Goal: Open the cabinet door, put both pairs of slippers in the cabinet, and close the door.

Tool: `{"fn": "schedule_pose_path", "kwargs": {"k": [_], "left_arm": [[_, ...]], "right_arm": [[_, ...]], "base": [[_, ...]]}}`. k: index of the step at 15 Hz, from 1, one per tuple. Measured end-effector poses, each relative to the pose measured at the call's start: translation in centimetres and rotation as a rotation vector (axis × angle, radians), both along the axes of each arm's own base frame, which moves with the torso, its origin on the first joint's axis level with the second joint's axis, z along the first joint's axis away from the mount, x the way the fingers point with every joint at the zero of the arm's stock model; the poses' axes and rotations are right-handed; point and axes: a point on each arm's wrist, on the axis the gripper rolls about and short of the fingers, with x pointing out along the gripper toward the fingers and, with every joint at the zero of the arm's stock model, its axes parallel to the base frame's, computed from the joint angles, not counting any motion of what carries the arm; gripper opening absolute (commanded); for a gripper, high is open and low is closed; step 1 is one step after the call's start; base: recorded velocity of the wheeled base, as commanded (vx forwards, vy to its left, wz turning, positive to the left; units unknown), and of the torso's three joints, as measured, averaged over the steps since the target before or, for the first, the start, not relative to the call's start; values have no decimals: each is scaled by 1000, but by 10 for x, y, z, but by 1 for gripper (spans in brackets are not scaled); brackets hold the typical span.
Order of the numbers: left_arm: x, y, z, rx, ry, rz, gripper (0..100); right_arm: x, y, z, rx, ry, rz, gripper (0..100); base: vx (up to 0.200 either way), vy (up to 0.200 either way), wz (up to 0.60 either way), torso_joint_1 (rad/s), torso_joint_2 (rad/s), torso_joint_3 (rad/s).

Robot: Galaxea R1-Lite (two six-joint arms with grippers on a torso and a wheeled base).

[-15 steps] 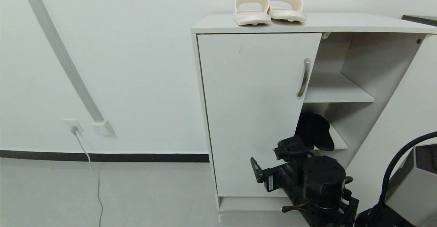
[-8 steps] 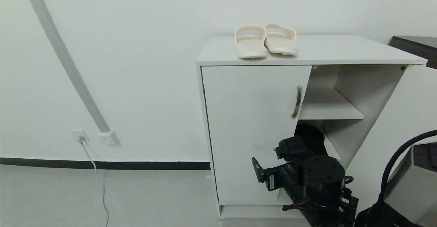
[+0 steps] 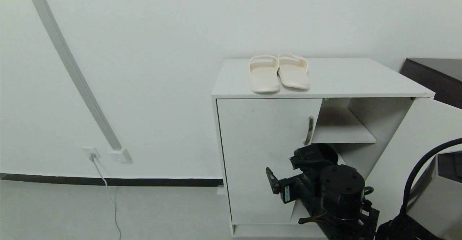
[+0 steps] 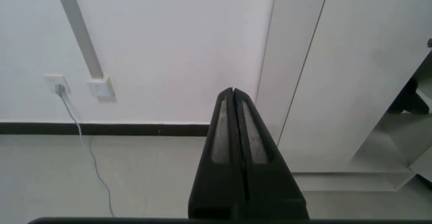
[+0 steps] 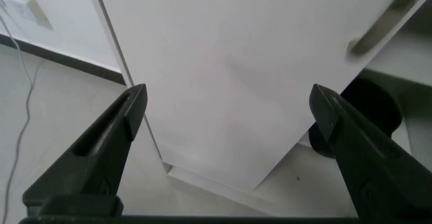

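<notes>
My head camera and arms rose together; right claw [image 5: 228, 96] wide, left claw [image 4: 232, 96] pinched empty; hasty reach could shove cream slippers [image 3: 278, 73] off the cabinet [image 3: 361, 77].

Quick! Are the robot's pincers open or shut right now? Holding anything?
Left pincer: shut, holding nothing.
Right pincer: open, holding nothing.
</notes>
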Motion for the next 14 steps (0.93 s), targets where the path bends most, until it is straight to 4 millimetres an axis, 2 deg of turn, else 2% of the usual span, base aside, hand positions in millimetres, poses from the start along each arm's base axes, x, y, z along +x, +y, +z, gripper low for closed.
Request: {"fn": "schedule_pose_path", "kwargs": {"k": [14], "left_arm": [[0,0,0,0,0,1,0]], "right_arm": [[1,-3,7,9,-17,-6,100]], "base": [[0,0,0,223,-544,-321]]}}
